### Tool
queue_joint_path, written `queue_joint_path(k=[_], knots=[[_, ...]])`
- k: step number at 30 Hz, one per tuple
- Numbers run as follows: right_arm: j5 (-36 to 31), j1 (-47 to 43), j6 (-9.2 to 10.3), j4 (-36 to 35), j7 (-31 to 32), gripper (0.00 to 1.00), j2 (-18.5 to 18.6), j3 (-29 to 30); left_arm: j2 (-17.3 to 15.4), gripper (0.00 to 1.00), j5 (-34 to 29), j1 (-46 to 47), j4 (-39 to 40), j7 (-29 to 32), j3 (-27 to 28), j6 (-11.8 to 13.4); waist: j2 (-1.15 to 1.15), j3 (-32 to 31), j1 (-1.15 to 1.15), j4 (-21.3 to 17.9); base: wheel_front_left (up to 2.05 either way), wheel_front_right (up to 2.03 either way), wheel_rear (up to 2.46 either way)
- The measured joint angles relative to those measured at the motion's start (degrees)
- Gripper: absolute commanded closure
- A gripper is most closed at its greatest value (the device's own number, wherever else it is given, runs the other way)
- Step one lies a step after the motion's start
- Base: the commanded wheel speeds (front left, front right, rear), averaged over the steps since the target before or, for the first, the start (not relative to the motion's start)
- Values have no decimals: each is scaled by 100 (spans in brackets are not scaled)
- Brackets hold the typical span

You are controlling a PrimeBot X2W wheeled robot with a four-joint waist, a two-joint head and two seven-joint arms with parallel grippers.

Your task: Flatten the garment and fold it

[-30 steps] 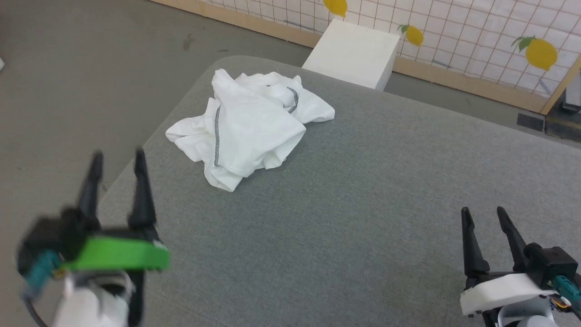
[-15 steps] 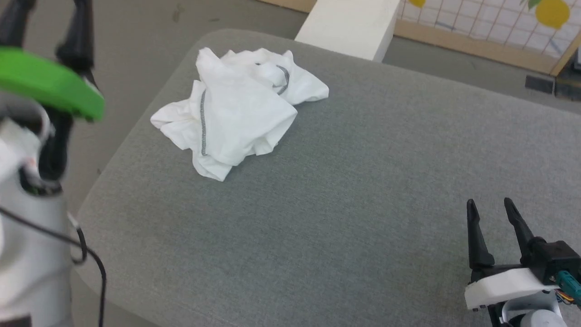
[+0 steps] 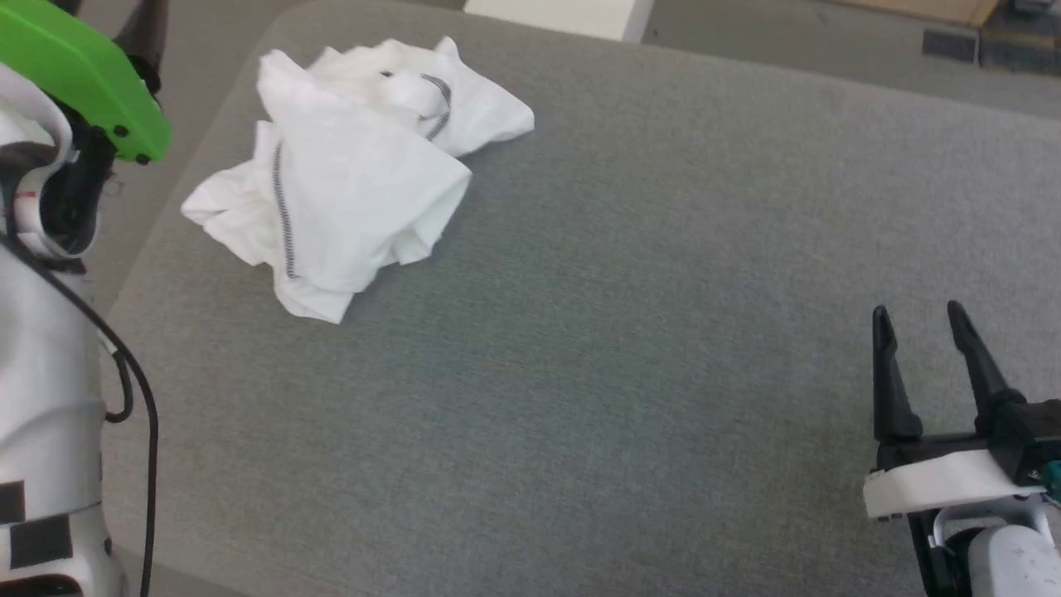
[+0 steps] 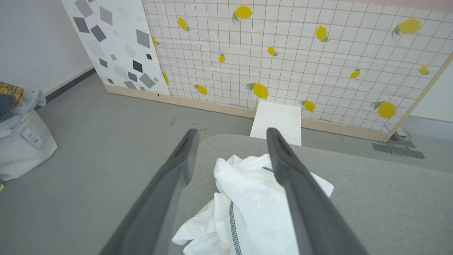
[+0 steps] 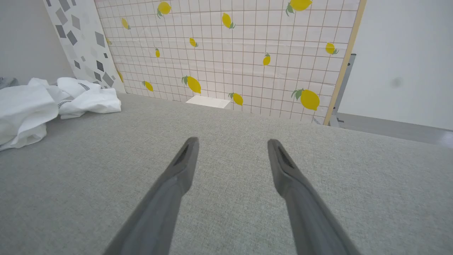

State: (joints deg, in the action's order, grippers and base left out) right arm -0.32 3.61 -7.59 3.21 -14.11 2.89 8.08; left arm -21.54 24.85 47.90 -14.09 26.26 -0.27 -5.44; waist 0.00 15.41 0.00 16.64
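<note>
The garment (image 3: 348, 174) lies crumpled near the far left corner of the surface (image 3: 630, 348). The left end effector (image 4: 230, 136) hovers raised beside it, spread and empty, likely lining up a first grasp. The right end effector (image 3: 918, 308) (also spread, empty) sits well apart. 1 white bag (image 4: 24, 148) on the floor (image 4: 106, 141) holds bundled cloth.

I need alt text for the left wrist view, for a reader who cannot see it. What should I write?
A crumpled white garment with dark zigzag stitching lies on a grey padded surface, framed by the two spread fingers of the open left gripper. Behind it stand a white box and a screen printed with lemons.
</note>
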Motion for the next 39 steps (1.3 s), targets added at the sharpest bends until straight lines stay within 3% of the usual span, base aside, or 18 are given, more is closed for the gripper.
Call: queue_joint_path(k=[9,29,30,31,32,39], knots=[[-172,96,0,-578,168,0,-1,26,281,0,478,97,-756,653,126,324,0,580,0,-187,0,0,0],[-285,219,0,-1283,455,0,86,-9,383,0,749,87,-1695,1556,179,978,0,1505,1,-505,0,0,0],[-285,220,0,-1295,456,0,94,-9,376,7,749,87,-1696,1561,172,980,0,1524,1,-514,0,0,0],[-285,224,0,-1307,461,0,108,-9,366,73,750,87,-1693,1585,162,966,0,1546,1,-525,0,0,0],[-285,229,0,-1313,463,0,122,-12,359,100,760,87,-1691,1586,162,938,0,1563,1,-536,0,0,0],[-285,281,0,-1315,505,0,148,-16,268,100,891,82,-1752,1321,259,720,0,1559,1,-603,0,0,0]])
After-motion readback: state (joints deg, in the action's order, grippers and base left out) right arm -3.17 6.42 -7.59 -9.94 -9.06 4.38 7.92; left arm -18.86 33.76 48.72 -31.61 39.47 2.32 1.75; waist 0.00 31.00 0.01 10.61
